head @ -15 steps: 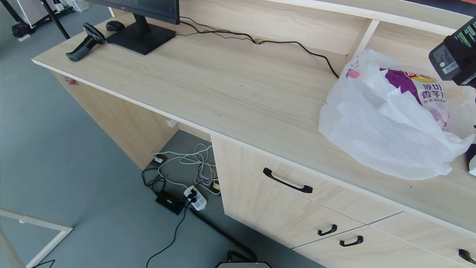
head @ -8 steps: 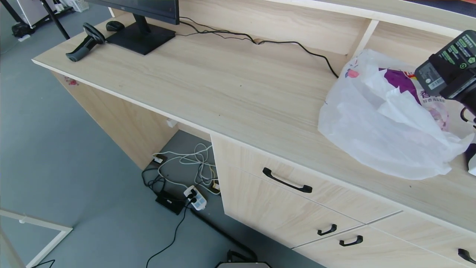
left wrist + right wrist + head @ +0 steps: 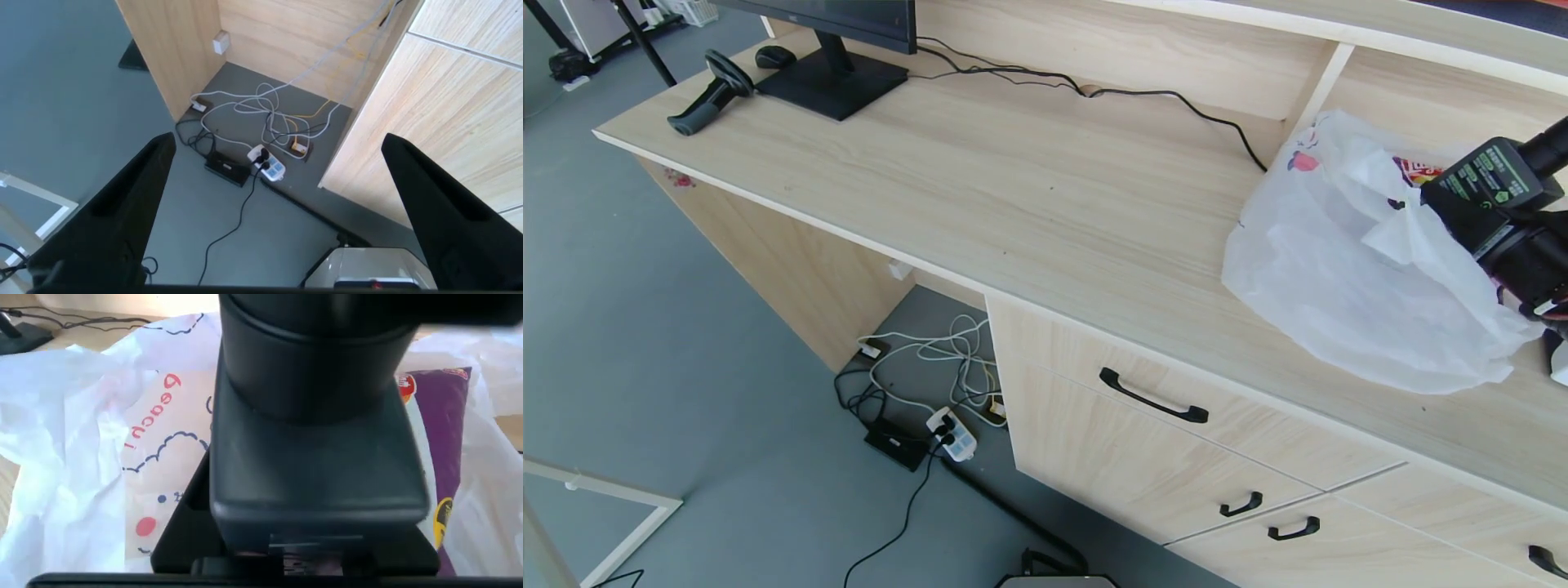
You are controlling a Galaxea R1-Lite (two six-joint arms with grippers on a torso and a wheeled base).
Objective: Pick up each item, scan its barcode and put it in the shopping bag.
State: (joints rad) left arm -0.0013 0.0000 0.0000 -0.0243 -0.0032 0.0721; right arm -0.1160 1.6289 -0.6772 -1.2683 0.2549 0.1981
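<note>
Well, in the head view we see the right hand (image 3: 1507,245) clamped on a dark square bottle with green print on its label. It holds the bottle at the mouth of the white shopping bag (image 3: 1347,278), which slumps on the right end of the desk (image 3: 1029,188). A snack packet (image 3: 1417,170) peeks from the bag behind the bottle, and the barcode scanner (image 3: 709,98) lies well apart at the far left, beside the monitor stand (image 3: 837,82). We judge the bottle stiff and fairly light, with smooth faces that could slip, so a grip across two flat opposite sides suits it better than one on a corner. The bag is thin, limp film that keeps no shape, so its rim may fold over the opening. In the left wrist view the left hand (image 3: 278,139) hangs with its fingers wide apart and nothing between them, above the floor, where a power strip (image 3: 270,166) and loose cables (image 3: 261,106) lie. In the right wrist view the bottle sits directly above the bag's printed film, with the purple snack packet just beside it inside. That packet looks puffy and crushable, so we would lower the bottle gently next to it, not onto it.
</note>
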